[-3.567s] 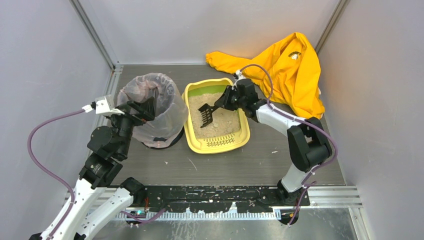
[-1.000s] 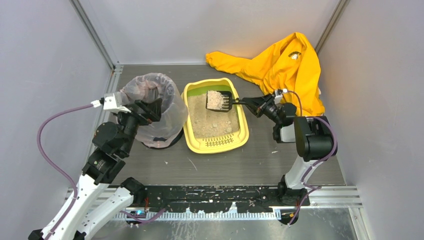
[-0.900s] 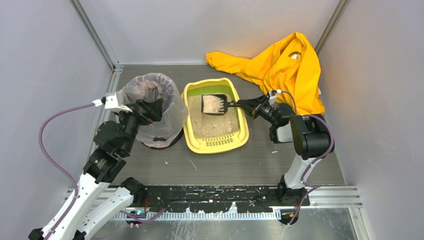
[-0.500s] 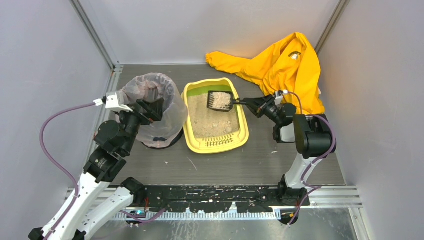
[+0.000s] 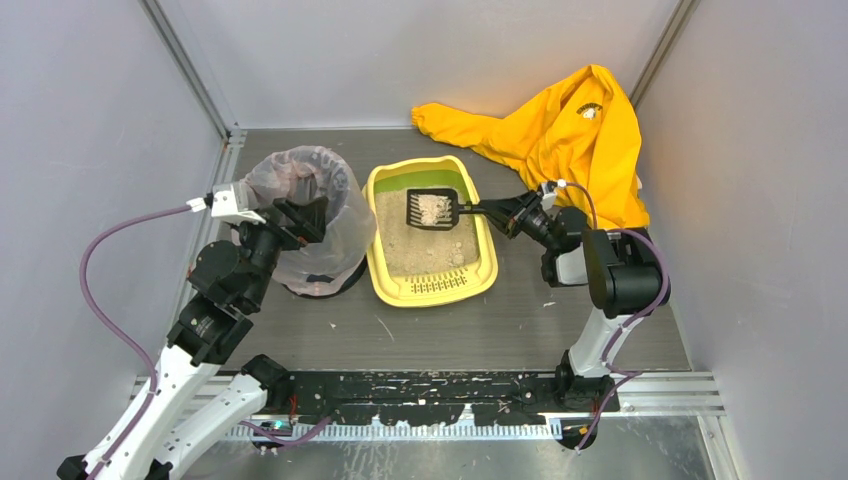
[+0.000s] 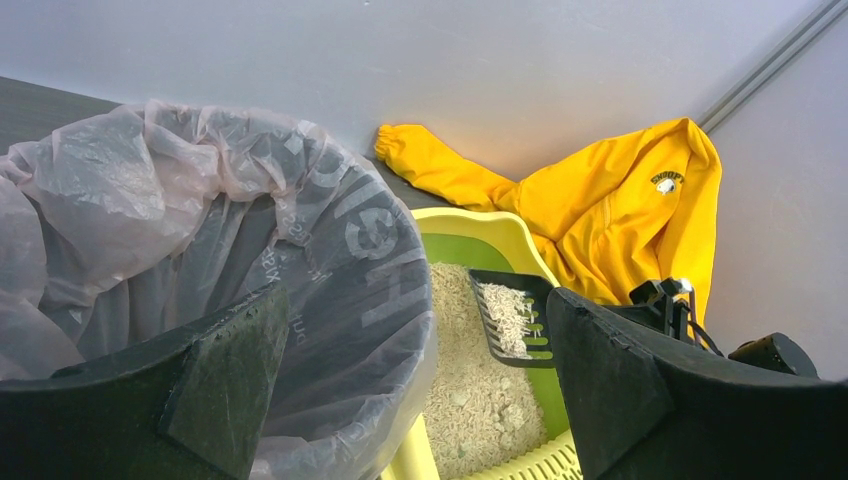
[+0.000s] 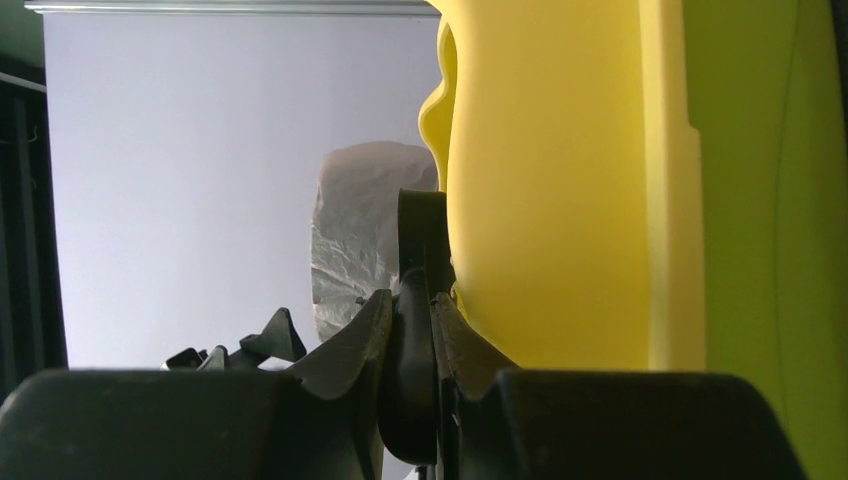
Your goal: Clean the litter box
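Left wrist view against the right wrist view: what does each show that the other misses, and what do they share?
Only the left wrist view shows the scoop carrying litter, the sandy bed inside the litter box, and the yellow garment. Only the right wrist view shows the right end effector shut on the scoop's handle, close up. Both show the litter box, the scoop and the bagged bin.

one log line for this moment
right hand: shut on scoop, loaded, over litter box | left hand: open at bin
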Tool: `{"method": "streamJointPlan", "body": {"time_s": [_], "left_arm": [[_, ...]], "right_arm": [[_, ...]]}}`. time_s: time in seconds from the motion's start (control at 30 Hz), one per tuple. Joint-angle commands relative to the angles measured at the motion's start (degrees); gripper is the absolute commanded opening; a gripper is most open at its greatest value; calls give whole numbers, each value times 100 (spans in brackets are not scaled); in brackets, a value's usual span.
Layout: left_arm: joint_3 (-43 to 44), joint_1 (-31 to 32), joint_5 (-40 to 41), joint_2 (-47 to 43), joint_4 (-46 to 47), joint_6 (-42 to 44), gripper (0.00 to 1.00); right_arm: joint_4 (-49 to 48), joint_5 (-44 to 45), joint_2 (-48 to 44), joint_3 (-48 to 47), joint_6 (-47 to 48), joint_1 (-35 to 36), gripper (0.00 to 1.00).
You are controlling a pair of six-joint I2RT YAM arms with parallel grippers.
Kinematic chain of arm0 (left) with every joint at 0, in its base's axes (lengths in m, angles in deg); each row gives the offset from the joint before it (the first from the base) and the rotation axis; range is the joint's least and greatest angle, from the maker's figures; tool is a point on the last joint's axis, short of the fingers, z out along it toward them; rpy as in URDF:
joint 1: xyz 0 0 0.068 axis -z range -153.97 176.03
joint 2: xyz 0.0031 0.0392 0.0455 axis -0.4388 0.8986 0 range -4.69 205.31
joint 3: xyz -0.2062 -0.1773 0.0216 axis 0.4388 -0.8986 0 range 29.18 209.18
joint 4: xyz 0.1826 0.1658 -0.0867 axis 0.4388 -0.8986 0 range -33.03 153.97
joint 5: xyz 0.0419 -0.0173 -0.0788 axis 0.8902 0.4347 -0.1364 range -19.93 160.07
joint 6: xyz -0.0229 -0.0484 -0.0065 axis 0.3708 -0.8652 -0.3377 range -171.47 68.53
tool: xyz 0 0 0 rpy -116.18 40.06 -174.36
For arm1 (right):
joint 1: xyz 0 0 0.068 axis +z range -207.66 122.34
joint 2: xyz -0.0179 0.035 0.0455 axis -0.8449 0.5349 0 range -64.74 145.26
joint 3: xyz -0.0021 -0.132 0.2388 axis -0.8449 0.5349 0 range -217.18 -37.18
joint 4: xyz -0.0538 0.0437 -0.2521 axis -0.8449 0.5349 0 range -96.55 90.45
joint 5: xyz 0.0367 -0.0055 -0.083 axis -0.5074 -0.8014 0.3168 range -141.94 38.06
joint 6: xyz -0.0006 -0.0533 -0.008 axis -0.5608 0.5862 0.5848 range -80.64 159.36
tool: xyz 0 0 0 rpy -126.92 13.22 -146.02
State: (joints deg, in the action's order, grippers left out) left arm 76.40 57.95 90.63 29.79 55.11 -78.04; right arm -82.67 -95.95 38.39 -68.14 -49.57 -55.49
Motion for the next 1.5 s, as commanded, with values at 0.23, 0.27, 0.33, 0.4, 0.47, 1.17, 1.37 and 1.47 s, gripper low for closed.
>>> {"method": "streamJointPlan", "body": {"time_s": [0.23, 0.27, 0.33, 0.4, 0.47, 1.17, 1.37, 1.47], "left_arm": [[91, 12, 30, 2, 245, 6, 100], [94, 15, 17, 12, 235, 3, 100], [94, 11, 14, -14, 195, 8, 100], [94, 13, 71, -36, 156, 21, 100], [87, 16, 109, -50, 165, 36, 100], [18, 8, 23, -191, 49, -59, 100], [22, 13, 37, -199, 63, -41, 100], [71, 16, 18, -215, -33, -37, 100]], "right_arm": [[78, 110, -118, -263, 415, 688, 1], [55, 99, -138, -255, 399, 588, 1], [51, 50, -220, -221, 374, 366, 1], [192, 10, -349, -217, 453, 246, 1], [508, 38, -451, -253, 643, 344, 1], [1222, 50, -1026, -202, 1059, 239, 1], [1901, 107, -1336, -323, 1540, 436, 1], [2232, 113, -1660, -411, 1699, 367, 1]]}}
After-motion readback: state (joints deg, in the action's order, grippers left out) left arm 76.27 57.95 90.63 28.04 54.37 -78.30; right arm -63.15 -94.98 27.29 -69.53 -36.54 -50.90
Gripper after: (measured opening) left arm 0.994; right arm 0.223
